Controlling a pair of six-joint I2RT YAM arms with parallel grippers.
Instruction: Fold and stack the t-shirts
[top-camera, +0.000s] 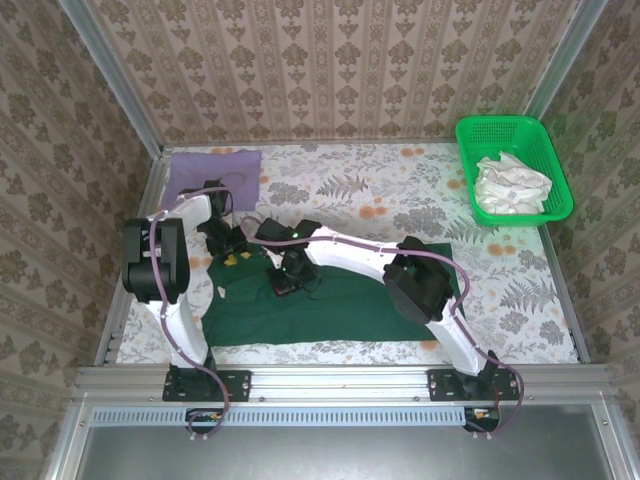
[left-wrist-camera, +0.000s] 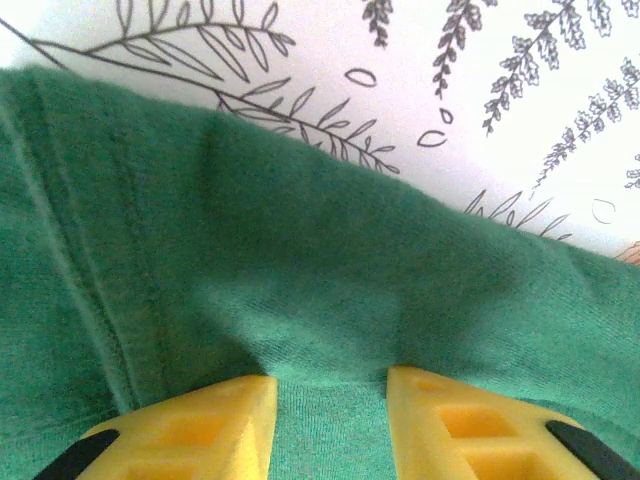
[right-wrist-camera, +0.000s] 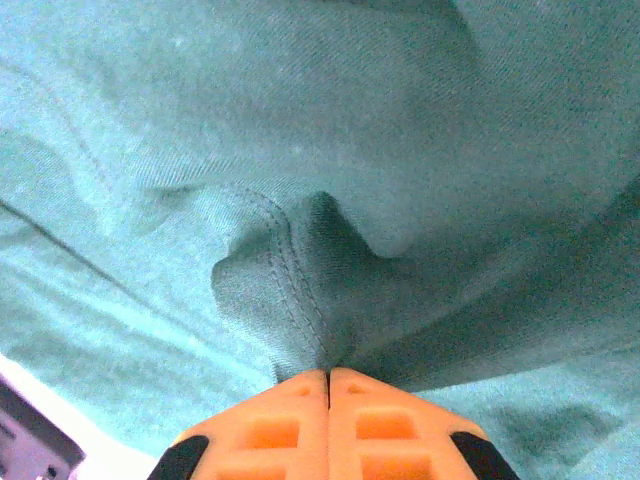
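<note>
Table (top-camera: 400, 190) with fern-print cover: work surface, arms bolted at near edge. Dark green t-shirt (top-camera: 340, 310) is spread flat across the near-centre, long side running left to right, presumably laid out so that a fold can be made. Bright green basket (top-camera: 497, 121) is parked at the far right corner with a crumpled white cloth (top-camera: 512, 183) inside, well apart from the work. Lilac t-shirt (top-camera: 215, 170) is seen at the far left corner, already a neat flat rectangle (judged to be the base of the stack, kept clear of the fold). Left gripper (top-camera: 234, 256) is set down on the shirt's far-left edge; from the wrist, its yellow fingers (left-wrist-camera: 215, 425) stand partly apart with the green cloth lying loose beneath them. Right gripper (top-camera: 287, 284) is placed right of it and nearer the front, in from the far edge; its orange fingers (right-wrist-camera: 275, 425) are pressed together on a stitched hem, cloth puckering at the tips. Only the right gripper is shut on cloth: judged not yet ready for the far edge to be lifted and carried over evenly.
</note>
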